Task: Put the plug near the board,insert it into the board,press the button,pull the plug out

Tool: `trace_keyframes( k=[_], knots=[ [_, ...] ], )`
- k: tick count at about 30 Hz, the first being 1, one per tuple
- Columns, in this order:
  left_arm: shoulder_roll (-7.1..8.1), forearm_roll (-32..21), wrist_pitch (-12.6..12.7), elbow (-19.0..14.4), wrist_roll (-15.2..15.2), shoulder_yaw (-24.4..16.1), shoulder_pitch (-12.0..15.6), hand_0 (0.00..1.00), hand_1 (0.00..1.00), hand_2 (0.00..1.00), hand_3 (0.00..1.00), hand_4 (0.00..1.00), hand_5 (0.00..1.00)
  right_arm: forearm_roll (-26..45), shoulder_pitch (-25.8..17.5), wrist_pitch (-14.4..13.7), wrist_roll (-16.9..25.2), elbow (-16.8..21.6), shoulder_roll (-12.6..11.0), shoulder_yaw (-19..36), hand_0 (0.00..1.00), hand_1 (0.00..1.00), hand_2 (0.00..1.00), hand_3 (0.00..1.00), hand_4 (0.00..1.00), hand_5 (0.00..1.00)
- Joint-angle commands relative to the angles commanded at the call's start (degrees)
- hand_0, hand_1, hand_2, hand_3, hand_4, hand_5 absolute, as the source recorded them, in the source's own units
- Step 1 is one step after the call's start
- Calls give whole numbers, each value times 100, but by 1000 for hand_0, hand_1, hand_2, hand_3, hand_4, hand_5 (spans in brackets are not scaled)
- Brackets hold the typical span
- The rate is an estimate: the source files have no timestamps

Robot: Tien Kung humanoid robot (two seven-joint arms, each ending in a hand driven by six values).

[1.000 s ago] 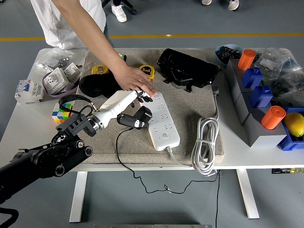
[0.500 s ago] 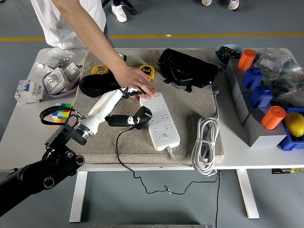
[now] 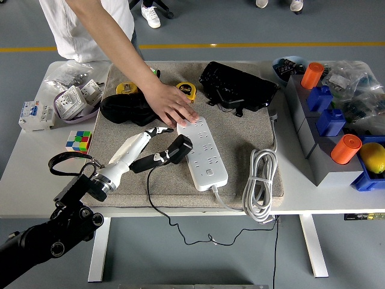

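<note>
Near the middle of the grey mat [image 3: 240,129], the robot's left hand [image 3: 144,149] reaches in from the lower left on its black arm, its white fingers [image 3: 157,130] loosely spread above while the lower fingers rest against the black plug [image 3: 178,148]; whether it truly grips the plug cannot be told. The plug sits over the left row of sockets on the white board [image 3: 203,153], pushed into a socket. A thin black cord [image 3: 157,212] runs from the plug toward the near edge of the desk [image 3: 36,180] and hangs below it. At the far end of the board, a person's hand [image 3: 170,103] presses flat on the board, the arm coming from the far left. A coiled white cable [image 3: 259,183] lies to the right of the board. Left of the robot hand sits a coloured cube [image 3: 79,140]. Two yellow tape measures [image 3: 186,90] and a black bag [image 3: 236,86] lie at the far side of the mat. Orange cylinders [image 3: 345,149] and blue blocks [image 3: 330,121] stand on the right.
</note>
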Motion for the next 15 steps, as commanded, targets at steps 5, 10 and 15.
trace_keyframes(
  k=[5,10,15],
  knots=[
    [-3,21,-79,-30,-15,112,-31,835,872,885,813,919,998,0,22,0,3,6,-8,-16,662,683,678,580,998,572],
    [-28,34,-65,6,8,230,-106,835,871,884,810,915,998,4,31,-1,5,10,-21,-24,662,683,678,580,998,572],
    [-47,55,-65,61,47,252,-133,835,872,882,807,912,998,2,21,0,3,13,-24,-36,663,683,678,579,998,570]
  ],
)
